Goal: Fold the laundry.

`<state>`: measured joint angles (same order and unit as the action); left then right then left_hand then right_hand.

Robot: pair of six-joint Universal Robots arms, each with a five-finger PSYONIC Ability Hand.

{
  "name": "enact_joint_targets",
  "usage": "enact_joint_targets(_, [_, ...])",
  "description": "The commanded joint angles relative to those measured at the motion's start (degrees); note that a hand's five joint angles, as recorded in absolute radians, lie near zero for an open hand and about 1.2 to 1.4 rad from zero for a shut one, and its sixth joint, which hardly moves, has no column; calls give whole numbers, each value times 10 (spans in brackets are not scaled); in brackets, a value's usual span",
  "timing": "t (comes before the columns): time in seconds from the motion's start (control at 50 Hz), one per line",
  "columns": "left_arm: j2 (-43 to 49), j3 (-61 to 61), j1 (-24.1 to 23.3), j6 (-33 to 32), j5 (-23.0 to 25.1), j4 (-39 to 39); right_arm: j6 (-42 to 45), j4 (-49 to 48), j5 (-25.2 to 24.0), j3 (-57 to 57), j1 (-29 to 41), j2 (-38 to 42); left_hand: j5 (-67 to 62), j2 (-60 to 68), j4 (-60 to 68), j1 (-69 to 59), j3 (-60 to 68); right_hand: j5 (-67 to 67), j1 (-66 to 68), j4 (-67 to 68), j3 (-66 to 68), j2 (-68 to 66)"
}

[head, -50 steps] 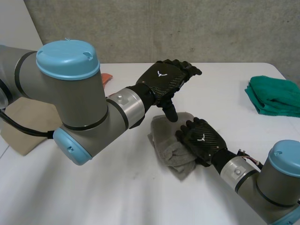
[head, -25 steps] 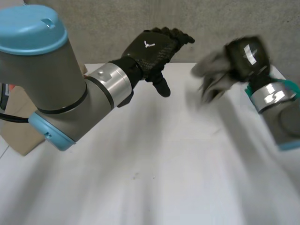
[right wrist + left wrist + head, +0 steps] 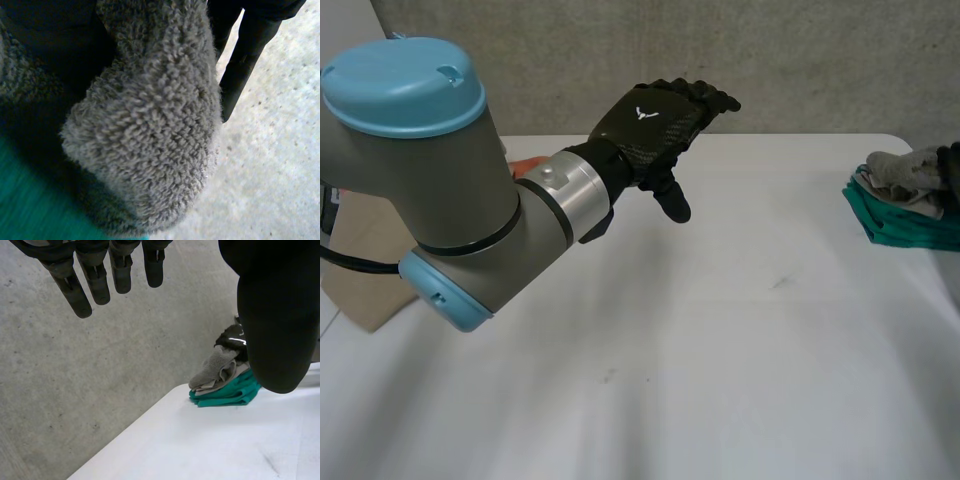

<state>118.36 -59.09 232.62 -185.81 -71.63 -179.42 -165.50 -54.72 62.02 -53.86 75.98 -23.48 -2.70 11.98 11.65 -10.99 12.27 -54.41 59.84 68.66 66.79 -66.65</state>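
Grey towel [image 3: 910,170] rests on green cloth [image 3: 900,226], clutched by right robot hand [image 3: 231,336]; left robot hand [image 3: 650,125] spread.

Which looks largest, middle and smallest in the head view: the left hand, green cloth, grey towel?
1. left hand, though it is nearer the camera, so its true size is unsure
2. green cloth, partly under the towel
3. grey towel
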Motion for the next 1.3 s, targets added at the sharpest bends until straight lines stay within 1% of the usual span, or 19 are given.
enact_joint_targets(0.02, [3,0,-3,0,0,0,90,75,-29,-27,-31,-8,13,-6,-3,-4,-9,-156,202,113,132,-134])
enact_joint_targets(0.04, [3,0,-3,0,0,0,93,78,-28,-30,-31,-12,13,-6,-3,-4,-9,-156,202,113,132,-134])
enact_joint_targets(0.08, [2,0,-3,1,0,0,98,82,-17,-46,-32,-31,13,-6,-3,-4,-9,386,-340,-428,-410,408])
enact_joint_targets(0.1, [2,0,-4,1,0,0,98,83,-16,-52,-33,-40,13,-6,-3,-4,-9,544,-498,-587,-568,566])
enact_joint_targets(0.28, [-2,0,-10,2,0,1,92,134,0,-162,-81,-184,13,-6,-3,-4,-9,544,-498,-587,-568,566])
enact_joint_targets(0.36, [-3,-1,-14,2,0,2,90,213,9,-189,-123,-255,13,-6,-3,-4,-9,544,-498,-587,-568,566])
enact_joint_targets(0.44, [-6,-2,-17,2,0,2,98,321,60,-163,-166,-287,13,-6,-3,-4,-9,544,-498,-587,-568,566])
enact_joint_targets(0.54, [-16,3,-16,2,1,-1,199,395,159,-106,-185,-310,13,-6,-3,-4,-9,544,-498,-587,-568,566])
enact_joint_targets(0.6, [-28,11,-10,-1,0,-1,279,367,187,-100,-179,-349,11,-4,-1,-6,-7,544,-498,-587,-568,566])
enact_joint_targets(0.66, [-45,42,3,-1,-19,3,299,321,186,-114,-159,-387,6,1,4,-11,-2,544,-498,-587,-568,566])
enact_joint_targets(0.74, [-58,63,50,-3,-89,14,266,241,158,-167,-52,-465,8,-1,3,-9,-4,544,-498,-587,-568,566])
enact_joint_targets(0.78, [-77,64,98,-10,-128,21,242,198,123,-220,5,-513,8,-1,3,-9,-4,544,-498,-587,-568,566])
enact_joint_targets(0.86, [-101,56,201,-43,-149,29,223,157,69,-333,72,-578,3,4,8,-14,1,544,-498,-587,-568,566])
enact_joint_targets(0.94, [-73,35,296,-110,-149,26,224,152,35,-432,145,-604,5,3,6,-12,0,544,-498,-587,-568,566])
enact_joint_targets(1.0, [-12,34,344,-160,-145,11,226,150,31,-491,211,-599,6,1,4,-11,-2,544,-498,-587,-568,566])
enact_joint_targets(1.06, [49,40,357,-187,-132,-12,227,152,33,-522,241,-594,5,3,6,-12,0,544,-498,-587,-568,566])
enact_joint_targets(1.18, [183,54,395,-227,22,-59,258,155,35,-568,248,-543,13,-6,-3,-4,-9,544,-498,-587,-568,566])
enact_joint_targets(1.24, [223,63,416,-229,64,-63,284,159,35,-572,247,-524,13,-6,-3,-4,-9,544,-498,-587,-568,566])
enact_joint_targets(1.3, [246,78,414,-230,71,-65,304,168,35,-573,240,-519,-22,29,33,-39,26,544,-498,-587,-568,566])
